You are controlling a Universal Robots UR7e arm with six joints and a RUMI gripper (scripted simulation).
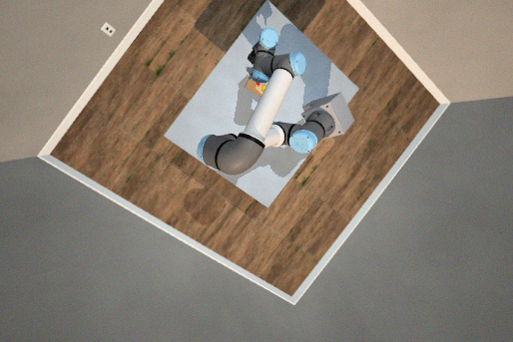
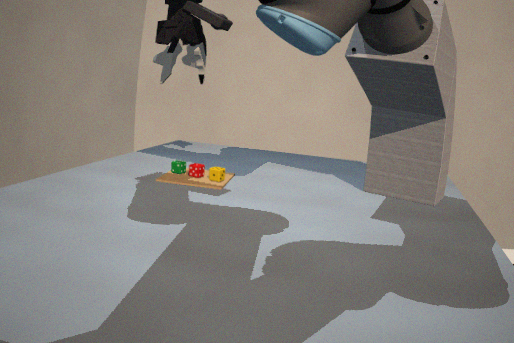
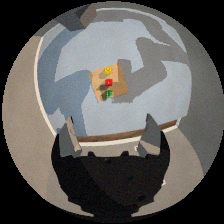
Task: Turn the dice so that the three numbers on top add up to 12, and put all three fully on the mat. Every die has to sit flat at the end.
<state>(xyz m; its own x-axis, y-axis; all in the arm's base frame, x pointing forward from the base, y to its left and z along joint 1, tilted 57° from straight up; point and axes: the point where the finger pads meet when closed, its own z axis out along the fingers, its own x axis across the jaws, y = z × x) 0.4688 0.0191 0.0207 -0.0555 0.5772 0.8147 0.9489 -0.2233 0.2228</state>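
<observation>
exterior view: tan mat [image 2: 170,179] lying flat on the pale blue table top [image 2: 70,237], carrying three dice in a row. from left to right: green die [image 2: 178,167], red die [image 2: 196,170], yellow die [image 2: 217,174], all resting flat and fully within the mat's edges, set near one another with small gaps between. pip counts on the upper faces too small to read. gripper [image 2: 182,76] suspended high above the mat, well apart from the dice, fingers spread wide with nothing between them, tips pointing down. grey pedestal [image 2: 440,107] at the right rear of the table, bearing the arm's shoulder. broad arm shadow cast across the table, reaching the mat's near edge.

wrist view: looking down past the two spread fingers onto the mat [image 3: 120,85], seen small and near the centre of the field. yellow die [image 3: 108,69], red die [image 3: 108,82] and green die [image 3: 109,93] aligned along the mat.

top view: arm's white link [image 1: 269,102] crossing over the mat [image 1: 254,87], hiding most of it; only a red and yellow trace of the dice showing beside the link. table surrounded by a wooden floor [image 1: 125,122].
</observation>
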